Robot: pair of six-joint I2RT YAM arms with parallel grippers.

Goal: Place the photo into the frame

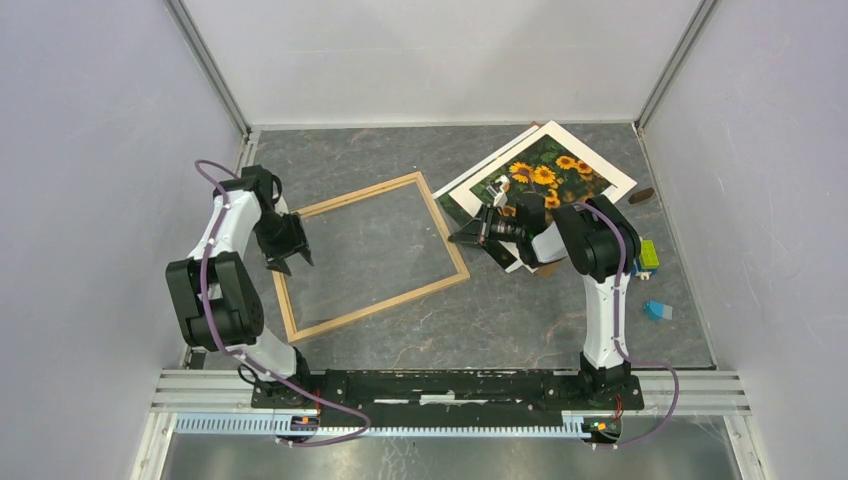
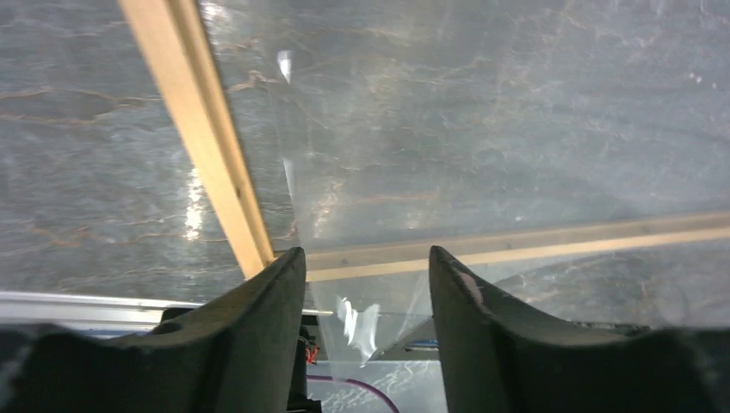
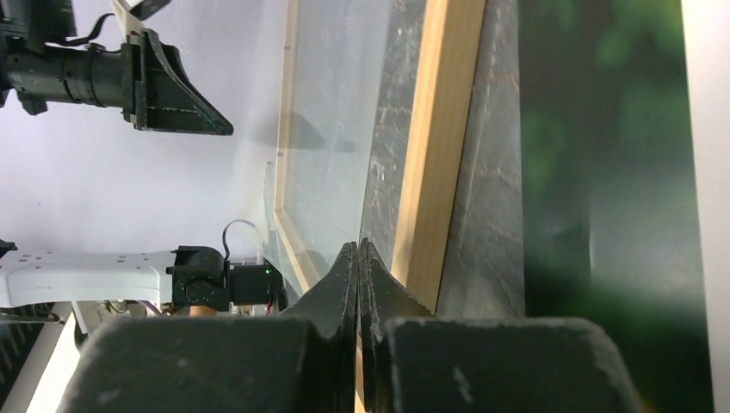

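The frame, thin light wood with a clear pane in it, lies flat at the table's centre-left. The photo, sunflowers on dark green inside a white mat, lies at the back right, apart from the frame. My left gripper hovers open over the frame's left side. In its wrist view the gripper has the frame's corner just ahead of it and the clear pane's corner between the fingers. My right gripper is shut by the frame's right bar. Its jaws are pressed together with nothing visible between them. The photo shows blurred at the right.
A brown board lies partly under the right arm. A green-yellow block, a small blue item and a small dark piece lie near the right wall. Enclosure walls bound the table on three sides.
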